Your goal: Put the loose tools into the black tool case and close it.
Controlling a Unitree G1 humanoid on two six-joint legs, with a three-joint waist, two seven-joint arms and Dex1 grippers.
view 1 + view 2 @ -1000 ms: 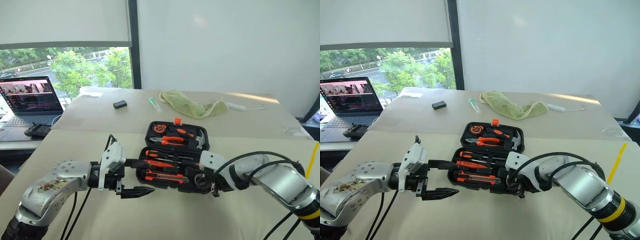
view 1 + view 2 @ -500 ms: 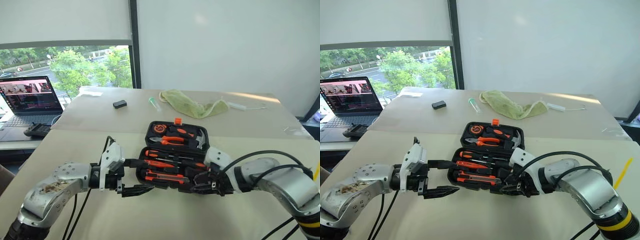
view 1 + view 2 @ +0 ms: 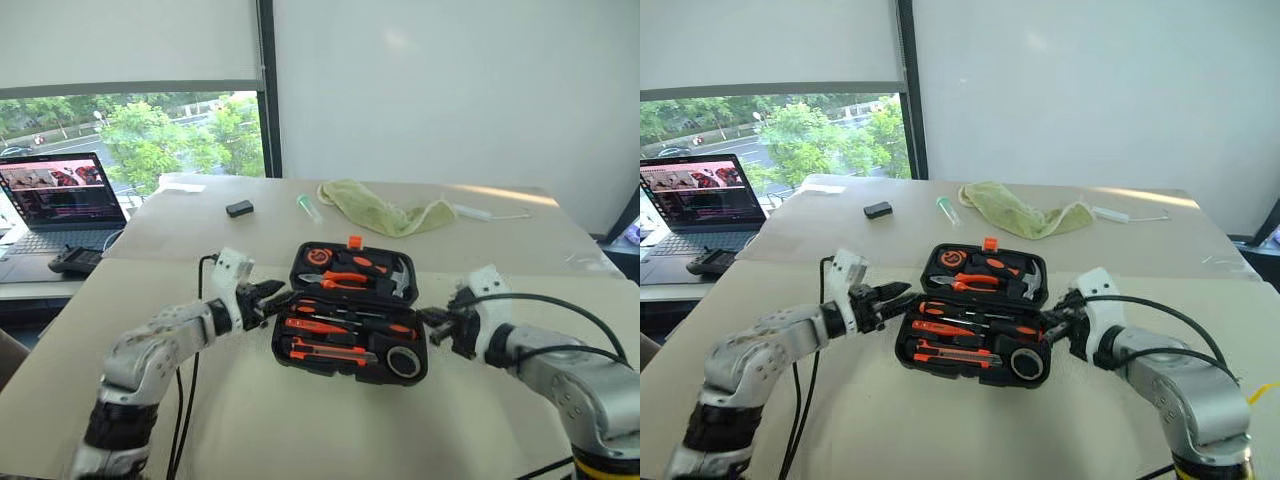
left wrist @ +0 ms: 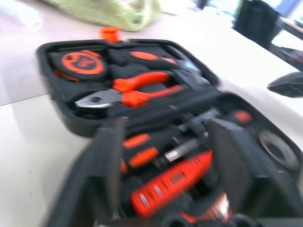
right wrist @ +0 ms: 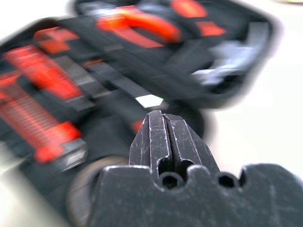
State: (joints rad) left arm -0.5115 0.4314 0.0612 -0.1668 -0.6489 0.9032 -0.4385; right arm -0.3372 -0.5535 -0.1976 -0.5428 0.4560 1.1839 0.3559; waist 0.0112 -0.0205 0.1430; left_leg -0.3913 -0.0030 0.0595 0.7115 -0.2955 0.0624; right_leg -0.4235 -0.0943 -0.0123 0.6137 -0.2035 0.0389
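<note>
The left gripper [image 3: 268, 294] is spread, the right gripper [image 3: 432, 318] pressed together; tools lie inside the black tool case [image 3: 352, 312], lid not yet closed

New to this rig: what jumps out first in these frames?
The open black tool case in the middle of the beige table, its orange-handled tools seated in their slots. The left gripper and right gripper flank it, one at each end of the hinge line. Farther back lie a green cloth and, at far left, a laptop.
</note>
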